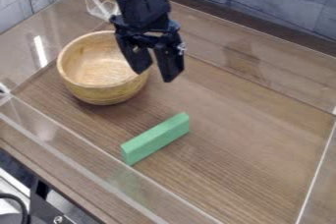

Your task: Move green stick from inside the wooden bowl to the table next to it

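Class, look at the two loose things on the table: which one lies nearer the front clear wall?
The green stick. It lies flat on the table close to the front wall, while the wooden bowl sits farther back.

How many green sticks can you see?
1. The flat bright green rectangular stick lies on the brown wood-grain table, in front of the round tan wooden bowl. The bowl's visible inside looks empty.

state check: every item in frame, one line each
green stick: lying flat on the table, outside the bowl, not held
wooden bowl: upright, empty
gripper: open, holding nothing, pointing down beside the bowl
table: bears the bowl and the stick
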### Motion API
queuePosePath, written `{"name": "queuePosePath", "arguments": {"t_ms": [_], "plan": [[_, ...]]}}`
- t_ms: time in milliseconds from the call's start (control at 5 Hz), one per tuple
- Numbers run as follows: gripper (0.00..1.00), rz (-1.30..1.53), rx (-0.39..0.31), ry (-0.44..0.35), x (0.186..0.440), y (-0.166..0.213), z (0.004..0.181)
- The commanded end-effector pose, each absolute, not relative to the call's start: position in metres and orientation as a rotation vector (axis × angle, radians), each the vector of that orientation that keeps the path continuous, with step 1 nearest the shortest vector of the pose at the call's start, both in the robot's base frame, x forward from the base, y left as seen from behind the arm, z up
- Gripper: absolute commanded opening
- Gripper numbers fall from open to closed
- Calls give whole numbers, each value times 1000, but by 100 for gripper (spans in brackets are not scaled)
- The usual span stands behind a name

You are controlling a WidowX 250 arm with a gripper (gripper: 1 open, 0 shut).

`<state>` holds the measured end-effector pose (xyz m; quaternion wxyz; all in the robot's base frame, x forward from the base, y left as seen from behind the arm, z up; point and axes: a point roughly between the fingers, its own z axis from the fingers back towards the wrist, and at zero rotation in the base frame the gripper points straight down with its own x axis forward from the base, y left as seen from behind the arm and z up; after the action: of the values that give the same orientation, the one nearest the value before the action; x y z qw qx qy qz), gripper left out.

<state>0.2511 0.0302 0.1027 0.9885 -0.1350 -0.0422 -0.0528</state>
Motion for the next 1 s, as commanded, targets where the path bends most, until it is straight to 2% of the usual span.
{"name": "queuePosePath", "arguments": {"t_ms": [0,200,600,800], "plan": [[100,-176,-254,-120,267,43,106],[100,-217,-260,-120,274,52,101],[100,-105,-279,-150,251,54,122],[100,-112,-278,-144,259,48,123]]}}
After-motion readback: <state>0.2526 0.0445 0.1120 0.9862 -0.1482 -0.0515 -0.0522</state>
